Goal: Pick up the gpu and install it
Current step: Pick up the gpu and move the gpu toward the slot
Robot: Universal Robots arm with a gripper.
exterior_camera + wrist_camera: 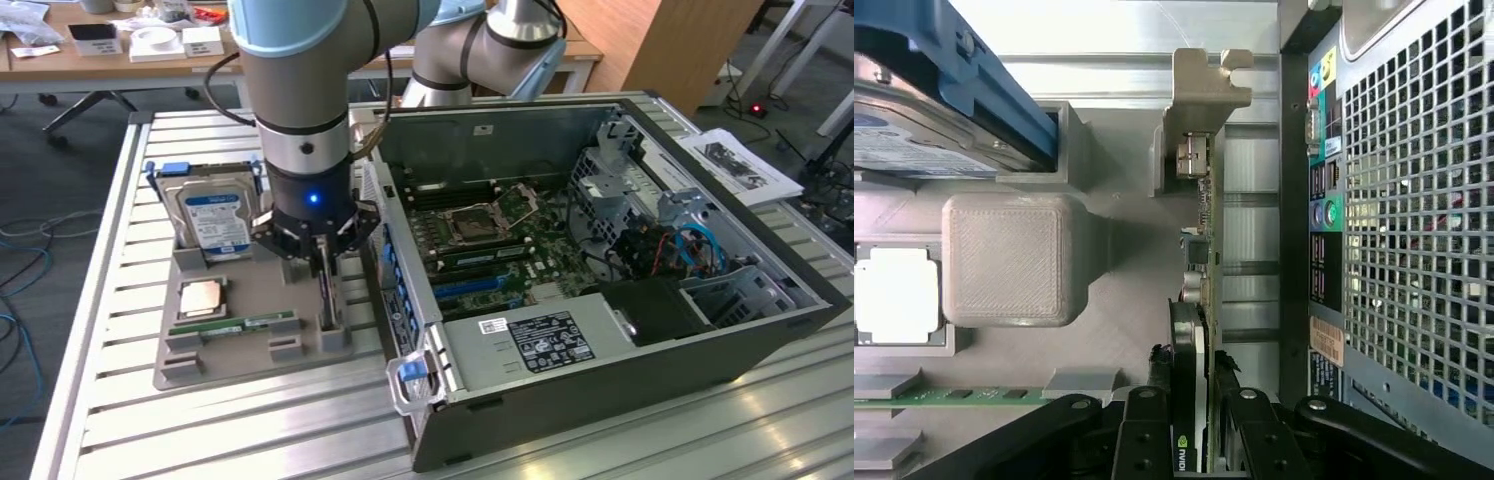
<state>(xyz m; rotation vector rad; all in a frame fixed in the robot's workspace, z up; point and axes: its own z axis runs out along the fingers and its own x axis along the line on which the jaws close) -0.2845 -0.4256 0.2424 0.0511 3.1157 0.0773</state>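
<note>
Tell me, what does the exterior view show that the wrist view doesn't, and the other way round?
Exterior view: the arm, and the inside of the open case with its motherboard.
Wrist view: the back of the case, with coloured ports and a mesh grille.
Both: the gripper closed on the upright gpu in the grey tray, which also carries the hard drive, chip and memory stick.

- tabletop (107,420): ribbed bare metal, dull sheen
- holder tray (234,365): grey matt plastic, finely ridged grain
- gpu (1189,340): smooth black plastic cooler
- case grille (1414,200): perforated grey metal, matt
</note>
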